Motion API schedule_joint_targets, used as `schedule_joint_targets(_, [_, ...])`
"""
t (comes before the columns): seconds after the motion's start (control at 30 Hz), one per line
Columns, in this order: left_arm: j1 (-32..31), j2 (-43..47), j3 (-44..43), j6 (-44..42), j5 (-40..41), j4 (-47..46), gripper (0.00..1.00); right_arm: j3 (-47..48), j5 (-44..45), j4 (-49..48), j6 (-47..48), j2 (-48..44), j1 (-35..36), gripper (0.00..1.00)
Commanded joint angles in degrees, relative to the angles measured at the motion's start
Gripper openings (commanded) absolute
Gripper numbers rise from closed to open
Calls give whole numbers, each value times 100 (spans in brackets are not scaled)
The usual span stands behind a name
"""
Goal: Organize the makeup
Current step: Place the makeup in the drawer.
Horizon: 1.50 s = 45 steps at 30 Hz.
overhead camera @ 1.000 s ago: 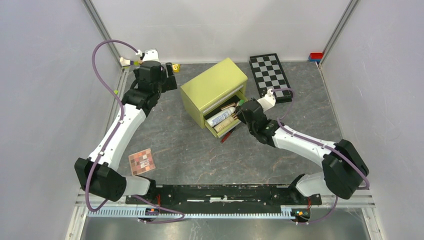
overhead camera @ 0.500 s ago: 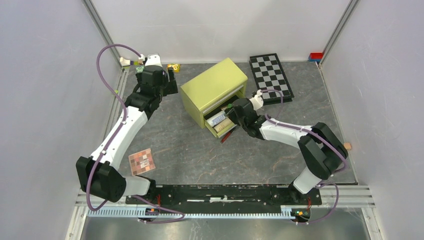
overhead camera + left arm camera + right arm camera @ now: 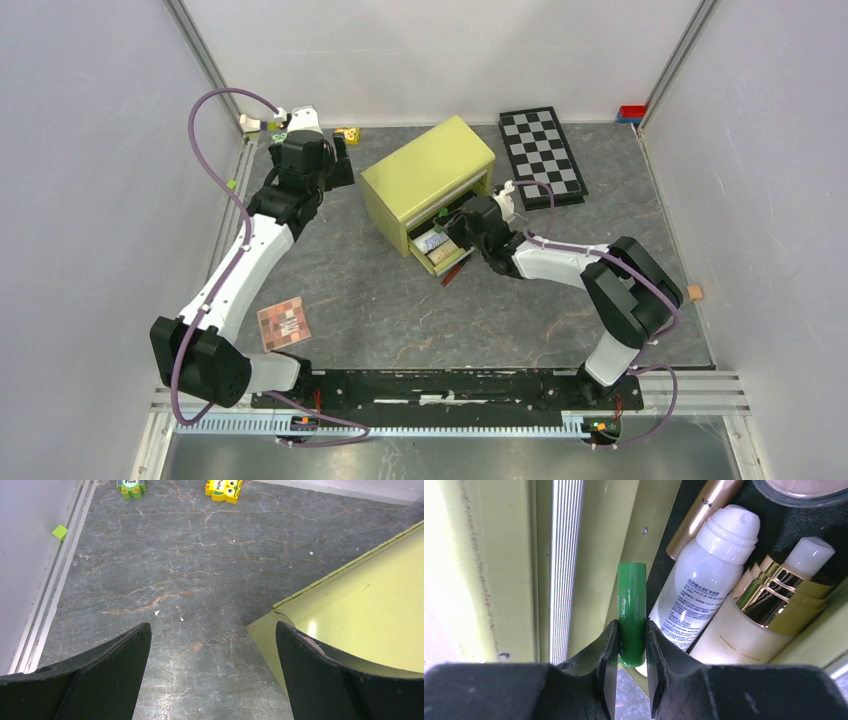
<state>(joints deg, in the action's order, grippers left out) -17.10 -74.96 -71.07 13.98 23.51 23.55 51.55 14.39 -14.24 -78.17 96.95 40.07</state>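
The right gripper (image 3: 631, 635) pinches a glossy, cylindrical green stick (image 3: 632, 600) beside a smooth white tube (image 3: 704, 580), while the left gripper (image 3: 212, 650) gapes wide, empty.

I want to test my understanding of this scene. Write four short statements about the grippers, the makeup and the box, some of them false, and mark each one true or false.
1. The right gripper is shut on a green stick. True.
2. The left gripper holds the eyeshadow palette. False: it is open and empty, and the palette lies on the table near the left arm's base.
3. In the drawer, a white bottle lies beside a gold-capped bottle. True.
4. The checkerboard lies on top of the yellow-green box. False: it lies on the table beside the box.
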Motion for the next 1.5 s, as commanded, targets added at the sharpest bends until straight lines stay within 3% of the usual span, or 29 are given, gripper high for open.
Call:
schedule_joint_targets(0.0, [-4, 150, 5, -264, 128, -222, 100, 171, -240, -337, -86, 144, -9, 34])
schedule_joint_targets(0.23, [-4, 141, -7, -273, 148, -211, 100, 138, -385, -504, -68, 177, -15, 48])
schedule_joint_targets(0.57, [-4, 126, 5, -255, 196, -190, 100, -43, -184, -598, 628, -369, -10, 47])
schedule_joint_targets(0.73, [-4, 138, 31, -255, 260, -166, 100, -326, 81, -600, 1416, -984, -15, 47])
schedule_joint_targets(1.03, [-4, 99, 85, -213, 125, -114, 100, -1100, 10, -387, 3791, -2130, -17, 50])
schedule_joint_targets(1.3, [1, -19, 38, -150, -52, -55, 100, -1750, -784, -259, 4857, -2653, 24, 51])
schedule_joint_targets(1.47, [-3, -19, 40, -154, -48, -48, 100, -1953, -416, -125, 5216, -2820, 430, 54])
